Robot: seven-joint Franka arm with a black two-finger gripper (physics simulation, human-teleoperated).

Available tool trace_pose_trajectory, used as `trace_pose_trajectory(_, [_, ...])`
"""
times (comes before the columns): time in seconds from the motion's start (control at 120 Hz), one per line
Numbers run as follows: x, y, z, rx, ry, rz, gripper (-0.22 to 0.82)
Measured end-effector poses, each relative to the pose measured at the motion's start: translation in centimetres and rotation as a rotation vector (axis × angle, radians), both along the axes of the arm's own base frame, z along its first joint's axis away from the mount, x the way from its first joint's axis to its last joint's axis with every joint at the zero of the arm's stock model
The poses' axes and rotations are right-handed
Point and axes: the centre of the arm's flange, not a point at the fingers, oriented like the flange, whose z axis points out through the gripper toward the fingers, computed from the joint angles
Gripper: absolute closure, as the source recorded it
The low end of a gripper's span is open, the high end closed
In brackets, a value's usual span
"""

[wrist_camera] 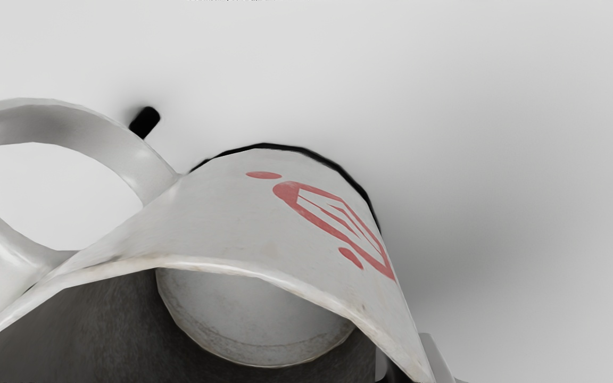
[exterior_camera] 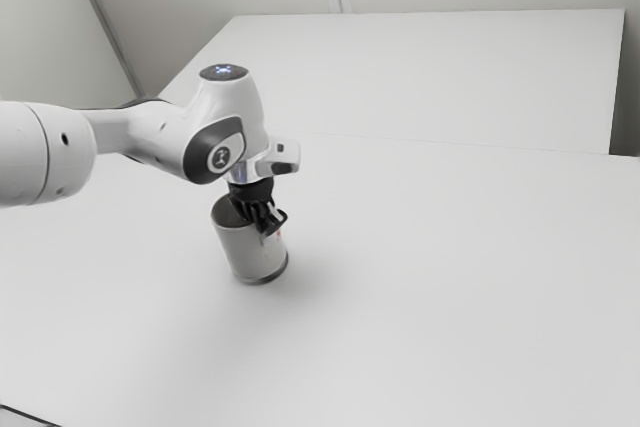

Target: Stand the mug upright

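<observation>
- The fingers (exterior_camera: 263, 217) are closed on the mug's wall at the rim, one inside and one outside.
- The mug (exterior_camera: 248, 248) is right below the fingers, mouth up and base down; it looks about upright, though I cannot tell whether the base sits flat.
- The handle (wrist_camera: 130, 159) sticks out from the mug's side, well apart from where the fingers pinch.
- A red logo (wrist_camera: 286, 193) is on the outer wall, between the handle and the outer finger.
- A short black piece (wrist_camera: 146, 122) shows beyond the handle, farther from the fingers than the rim; I cannot tell what it is.
- The white surface (exterior_camera: 450, 287) spreads below the fingers and around the mug.
- The arm (exterior_camera: 228, 115) reaches down to the fingers from above.
</observation>
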Motion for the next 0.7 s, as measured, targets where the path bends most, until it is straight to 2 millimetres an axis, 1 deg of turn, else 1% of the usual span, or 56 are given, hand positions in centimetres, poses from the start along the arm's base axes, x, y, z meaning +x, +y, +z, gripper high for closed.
trace_pose_trajectory(0.217, [0.2,-0.3,-0.5,-0.001,-0.007,0.041,0.78])
trace_pose_trajectory(0.258, [0.2,-0.3,-0.5,-0.003,-0.009,0.048,0.76])
trace_pose_trajectory(0.3, [0.2,-0.4,-0.5,-0.005,-0.01,0.054,0.71])
trace_pose_trajectory(0.408, [0.2,-0.6,-0.2,-0.025,-0.014,0.079,0.51])
trace_pose_trajectory(0.442, [0.2,-0.6,0.1,-0.031,-0.019,0.086,0.45])
trace_pose_trajectory(0.483, [0.1,-0.5,0.9,-0.038,-0.034,0.095,0.4])
trace_pose_trajectory(0.583, [0.0,-0.2,2.7,-0.053,-0.066,0.112,0.3])
trace_pose_trajectory(0.7, [0.0,0.2,4.1,-0.06,-0.086,0.129,0.23])
